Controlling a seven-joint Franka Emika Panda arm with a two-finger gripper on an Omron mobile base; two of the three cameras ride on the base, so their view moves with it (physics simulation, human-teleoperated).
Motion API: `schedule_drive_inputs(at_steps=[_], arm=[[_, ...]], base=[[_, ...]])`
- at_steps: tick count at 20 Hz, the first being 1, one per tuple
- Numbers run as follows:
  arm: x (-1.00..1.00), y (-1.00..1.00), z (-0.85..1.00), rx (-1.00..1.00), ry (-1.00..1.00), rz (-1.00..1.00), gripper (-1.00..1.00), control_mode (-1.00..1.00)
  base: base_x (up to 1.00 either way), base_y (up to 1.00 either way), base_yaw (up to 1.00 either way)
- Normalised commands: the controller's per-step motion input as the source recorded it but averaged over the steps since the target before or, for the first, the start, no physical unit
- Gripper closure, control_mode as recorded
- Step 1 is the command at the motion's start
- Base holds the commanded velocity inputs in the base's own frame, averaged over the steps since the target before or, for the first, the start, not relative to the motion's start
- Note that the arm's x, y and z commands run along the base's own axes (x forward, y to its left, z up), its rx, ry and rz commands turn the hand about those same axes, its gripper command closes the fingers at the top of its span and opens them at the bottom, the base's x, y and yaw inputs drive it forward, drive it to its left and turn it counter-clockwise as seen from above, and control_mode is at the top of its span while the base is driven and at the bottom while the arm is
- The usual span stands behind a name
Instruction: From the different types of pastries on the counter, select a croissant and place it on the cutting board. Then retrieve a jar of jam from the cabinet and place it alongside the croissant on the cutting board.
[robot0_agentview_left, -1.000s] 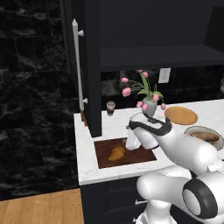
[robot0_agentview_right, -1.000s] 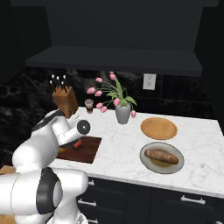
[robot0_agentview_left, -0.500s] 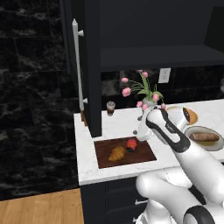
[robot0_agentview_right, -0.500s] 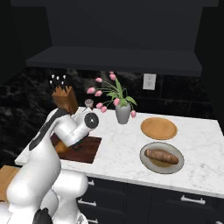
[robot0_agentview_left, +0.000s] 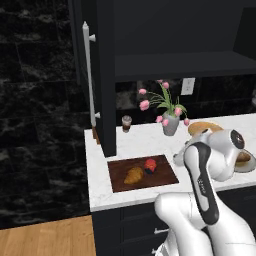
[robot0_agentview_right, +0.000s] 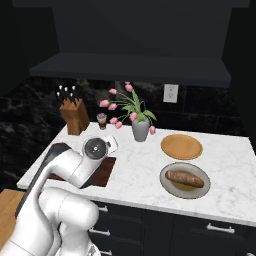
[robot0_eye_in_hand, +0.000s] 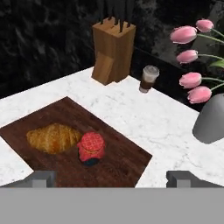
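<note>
On the cutting board (robot0_eye_in_hand: 118, 148) the croissant (robot0_eye_in_hand: 52, 137) and the jar of jam (robot0_eye_in_hand: 91, 148) lie side by side, the jar just beside the blunt end of the croissant, maybe touching it; the hand view does not let me decide. The left base view shows the same pair, croissant (robot0_agentview_left: 134, 175) to the left and red jar (robot0_agentview_left: 150, 165) to the right, on the board (robot0_agentview_left: 165, 175) at the front of the white counter (robot0_agentview_left: 135, 142).

The gripper (robot0_eye_in_hand: 112, 178) is above the counter, to the right of the board, looking down on it. Its two finger tips (robot0_eye_in_hand: 41, 178) stand wide apart at the bottom of the hand view and nothing is between them, so it is open and empty. The jar lies ahead of the gripper and below it, a little toward the left finger; the long axis of the croissant runs roughly across the view, parallel to the line between the tips.

Further back stand a knife block (robot0_eye_in_hand: 113, 50), a brown cup with pale lid (robot0_eye_in_hand: 148, 78) and a grey vase of pink tulips (robot0_eye_in_hand: 212, 118). I judge that both things are placed, and the arm only needs to move away without touching the jar.
</note>
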Motion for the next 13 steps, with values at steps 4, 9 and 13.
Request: schedule_drive_inputs(at_steps=[4, 9, 13], arm=[[-0.71, 0.0, 0.03, 0.0, 0.1, -0.73, -1.0, -1.0], [-0.77, -0.07, 0.0, 0.0, 0.06, -0.69, -1.0, -1.0], [-1.0, -0.45, 0.0, 0.07, 0.03, -0.34, -1.0, -1.0]], base=[[0.0, 0.0, 0.0], [0.0, 0.0, 0.0], [0.0, 0.0, 0.0]])
